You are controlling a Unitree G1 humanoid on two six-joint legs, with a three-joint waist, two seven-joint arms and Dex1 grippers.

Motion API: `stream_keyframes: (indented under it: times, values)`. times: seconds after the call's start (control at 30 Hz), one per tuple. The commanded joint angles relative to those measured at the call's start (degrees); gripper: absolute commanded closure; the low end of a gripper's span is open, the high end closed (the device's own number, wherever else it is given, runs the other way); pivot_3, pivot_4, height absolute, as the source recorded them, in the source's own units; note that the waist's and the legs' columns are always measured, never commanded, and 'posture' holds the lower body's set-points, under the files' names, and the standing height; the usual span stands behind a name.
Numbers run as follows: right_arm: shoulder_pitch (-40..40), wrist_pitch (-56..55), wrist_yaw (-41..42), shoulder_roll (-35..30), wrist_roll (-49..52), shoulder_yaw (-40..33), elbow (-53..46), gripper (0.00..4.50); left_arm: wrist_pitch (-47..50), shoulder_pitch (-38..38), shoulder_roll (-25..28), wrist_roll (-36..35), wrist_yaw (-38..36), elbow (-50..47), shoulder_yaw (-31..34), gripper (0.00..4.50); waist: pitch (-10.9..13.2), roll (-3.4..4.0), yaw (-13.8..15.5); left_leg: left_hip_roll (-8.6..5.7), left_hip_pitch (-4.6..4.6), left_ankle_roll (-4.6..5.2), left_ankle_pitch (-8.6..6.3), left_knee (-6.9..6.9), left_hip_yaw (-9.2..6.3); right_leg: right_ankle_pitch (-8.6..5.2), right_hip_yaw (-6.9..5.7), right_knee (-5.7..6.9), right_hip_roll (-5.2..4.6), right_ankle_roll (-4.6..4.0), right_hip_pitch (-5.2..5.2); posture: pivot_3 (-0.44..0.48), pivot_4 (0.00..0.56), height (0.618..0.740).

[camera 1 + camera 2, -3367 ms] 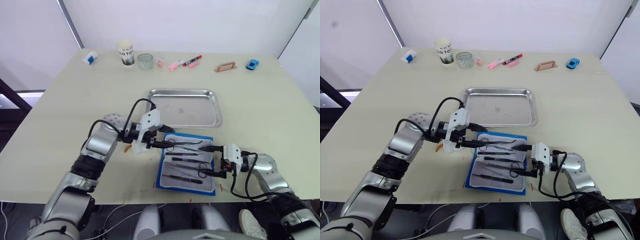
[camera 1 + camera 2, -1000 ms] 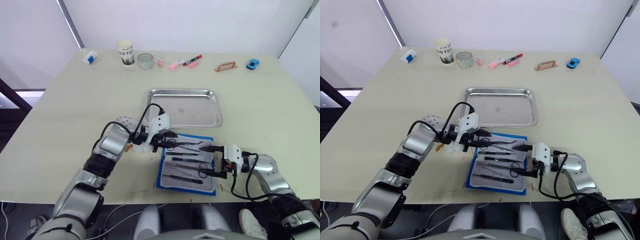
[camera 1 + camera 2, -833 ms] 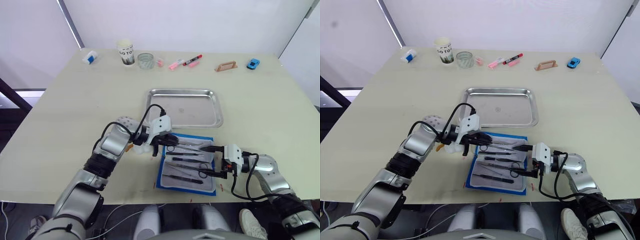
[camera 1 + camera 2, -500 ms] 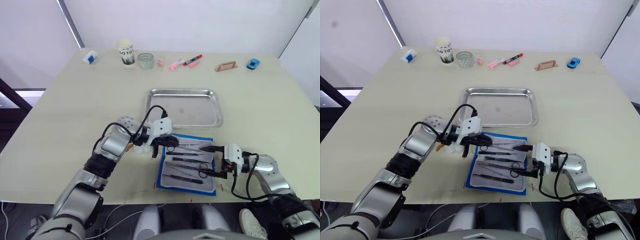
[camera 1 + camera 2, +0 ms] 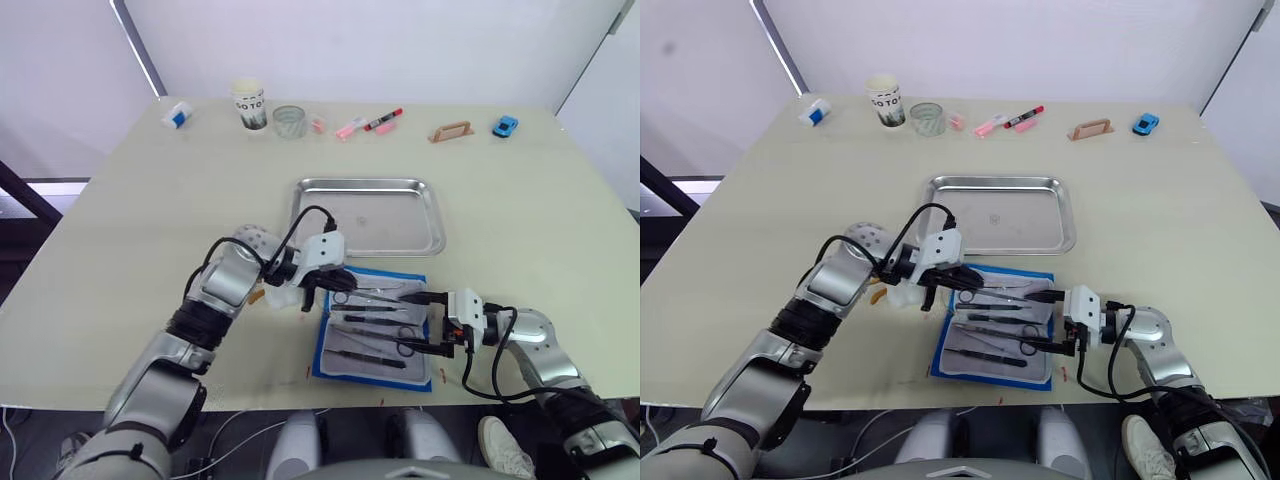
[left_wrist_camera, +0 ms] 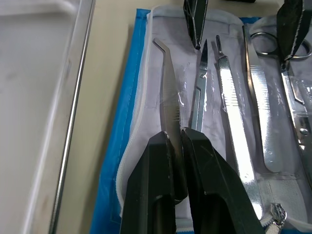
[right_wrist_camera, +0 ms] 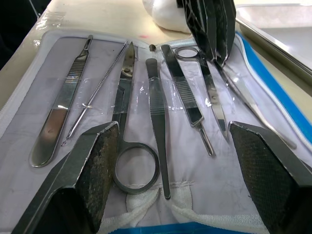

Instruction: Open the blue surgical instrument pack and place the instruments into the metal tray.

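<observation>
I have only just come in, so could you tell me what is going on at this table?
The robot is emptying the blue surgical instrument pack, which lies open on the table just in front of the metal tray. The left gripper is shut on a curved instrument at the pack's tray-side edge. The right gripper is open at the pack's right edge. The other instruments lie in the lining, and the tray holds none yet.

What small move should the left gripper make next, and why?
Probably draw back and lift. The left gripper is shut on the curved-tip steel forceps, which still lie in the open bright-blue fabric instrument pack. The shiny rectangular steel tray just beyond holds no instruments, and the right gripper waits open at the pack's other edge.
</observation>
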Motion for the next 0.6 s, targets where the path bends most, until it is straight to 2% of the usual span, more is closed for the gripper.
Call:
stream_keyframes:
  times: [0.03, 0.3, 0.6]
  values:
    - [2.0, 4.3, -2.1, -1.7, -6.9, 2.2, 6.4, 0.75, 2.3, -2.2, 1.3, -0.5, -1.9, -1.8, -0.1, 4.45, 0.0, 0.01, -0.1, 0.00, 0.01, 0.00, 0.00, -0.04, 0.00, 0.00, -0.15, -0.01, -0.10, 0.00, -0.01, 0.000, 0.150, 0.740]
    - [1.7, 4.7, -2.0, -1.8, -6.9, 2.7, 6.5, 0.75, 4.0, -3.0, 2.5, -0.7, -3.8, -2.5, 0.1, 4.45, 0.1, 0.13, -0.1, 0.02, 0.01, 0.00, 0.01, -0.08, 0.00, 0.01, -1.22, -0.02, -0.81, -0.01, -0.03, 0.000, 0.150, 0.740]
    - [1.7, 5.3, -1.8, -1.9, -7.0, 3.0, 6.4, 0.75, 6.5, -2.5, 4.6, -1.8, -5.0, -5.3, 0.8, 4.45, 0.1, 0.22, -0.1, 0.02, 0.02, 0.00, 0.01, -0.08, -0.01, 0.01, -1.36, -0.03, -0.88, -0.02, -0.05, 0.000, 0.150, 0.740]
